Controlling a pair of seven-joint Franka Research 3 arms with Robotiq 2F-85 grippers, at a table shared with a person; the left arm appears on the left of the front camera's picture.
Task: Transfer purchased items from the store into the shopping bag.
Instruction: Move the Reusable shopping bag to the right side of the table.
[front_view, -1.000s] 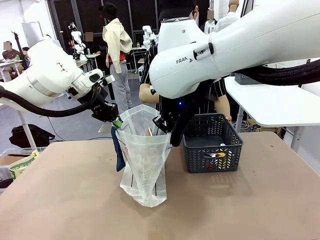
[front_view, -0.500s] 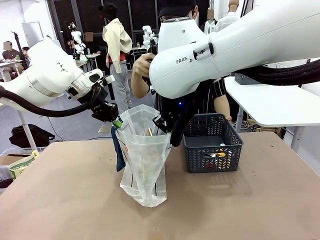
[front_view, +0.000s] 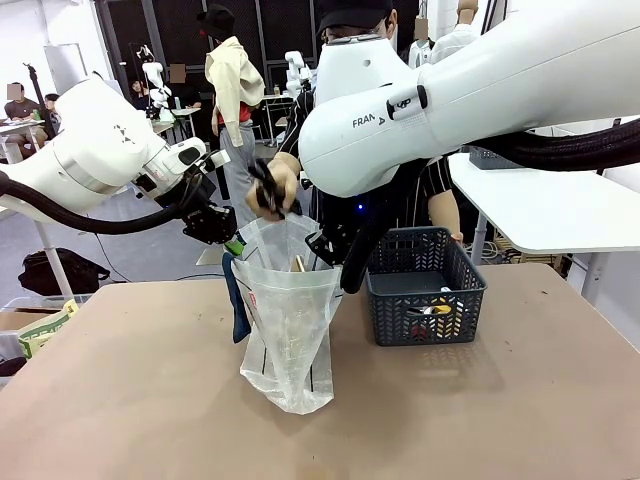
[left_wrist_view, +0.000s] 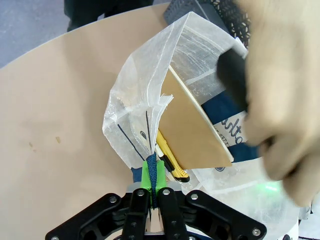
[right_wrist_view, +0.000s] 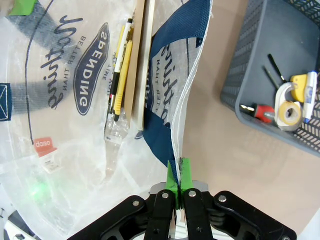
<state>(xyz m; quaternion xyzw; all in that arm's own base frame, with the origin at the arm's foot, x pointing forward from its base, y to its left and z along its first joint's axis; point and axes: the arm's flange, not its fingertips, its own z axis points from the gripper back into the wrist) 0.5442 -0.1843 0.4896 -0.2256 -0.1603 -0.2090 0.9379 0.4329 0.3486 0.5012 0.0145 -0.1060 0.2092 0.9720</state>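
Gripping left tool (left_wrist_view: 154, 172): closed on the navy handle of the shopping bag (front_view: 290, 330).
Right tool (right_wrist_view: 179, 172): closed on the opposite bag rim.
Shopping bag: held open, standing on the bench (front_view: 120, 400).
Hand (front_view: 272, 190): a dark item is held over the bag mouth.
Store (front_view: 472, 292): just beside the bag; purchased items (front_view: 432, 312) are lying inside.

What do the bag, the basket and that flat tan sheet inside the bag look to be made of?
The bag looks like thin translucent plastic film, glossy and crinkled, contents showing through. The basket looks like rigid moulded plastic, dark grey, matte, slotted walls. The tan sheet is probably cardboard or thin wood, matte; I cannot tell which.
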